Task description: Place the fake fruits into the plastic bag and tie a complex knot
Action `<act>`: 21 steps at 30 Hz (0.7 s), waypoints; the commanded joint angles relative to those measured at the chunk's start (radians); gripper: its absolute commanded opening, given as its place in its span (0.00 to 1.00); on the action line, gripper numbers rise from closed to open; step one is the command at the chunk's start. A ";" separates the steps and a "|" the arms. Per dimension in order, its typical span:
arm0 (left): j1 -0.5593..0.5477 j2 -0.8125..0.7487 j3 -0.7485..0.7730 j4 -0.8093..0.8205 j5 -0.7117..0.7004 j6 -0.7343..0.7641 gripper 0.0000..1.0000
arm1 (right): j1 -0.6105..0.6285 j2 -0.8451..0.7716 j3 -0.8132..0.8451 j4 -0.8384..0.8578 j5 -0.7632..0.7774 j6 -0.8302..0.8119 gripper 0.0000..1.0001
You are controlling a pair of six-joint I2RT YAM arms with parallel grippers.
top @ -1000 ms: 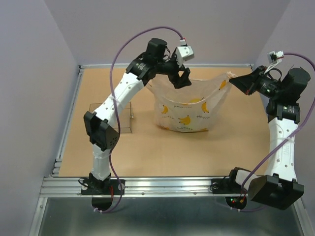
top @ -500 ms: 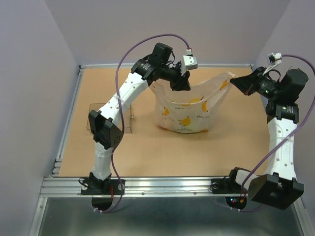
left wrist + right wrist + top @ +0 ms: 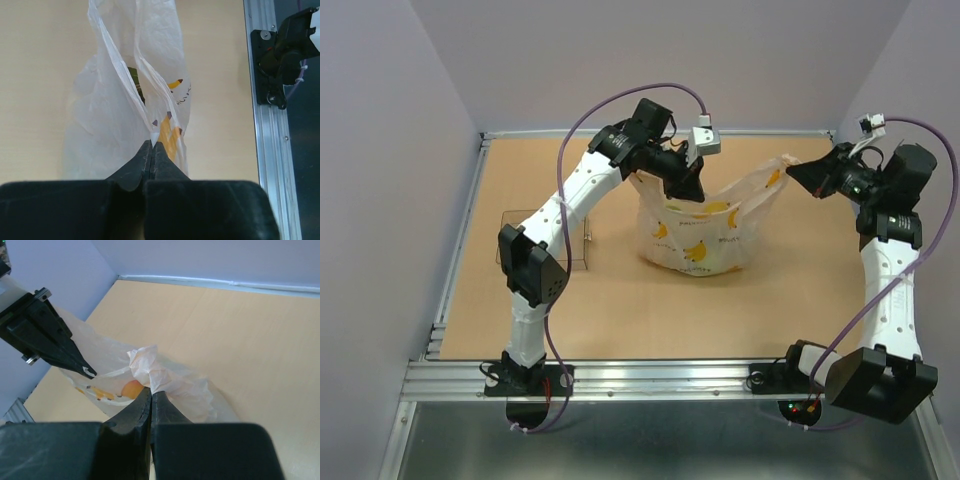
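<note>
The left gripper [image 3: 151, 144] had its fingers pressed together, pinching the plastic bag [image 3: 107, 120] by one rim edge at their tips. The right gripper [image 3: 151, 389] likewise pinched the opposite corner. Beyond both fingertips, the bag sagged between them onto the table [image 3: 620, 310].

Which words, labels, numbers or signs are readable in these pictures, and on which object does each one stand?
No text can be read with certainty in any view.
Small dark print lines on the plastic bag: too small to read in the top view, blurred in the left wrist view.
Nothing else shows any writing.
</note>
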 commanded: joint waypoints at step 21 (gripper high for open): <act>-0.059 -0.012 0.021 -0.061 -0.044 -0.032 0.86 | 0.021 -0.021 -0.071 0.029 0.051 -0.033 0.01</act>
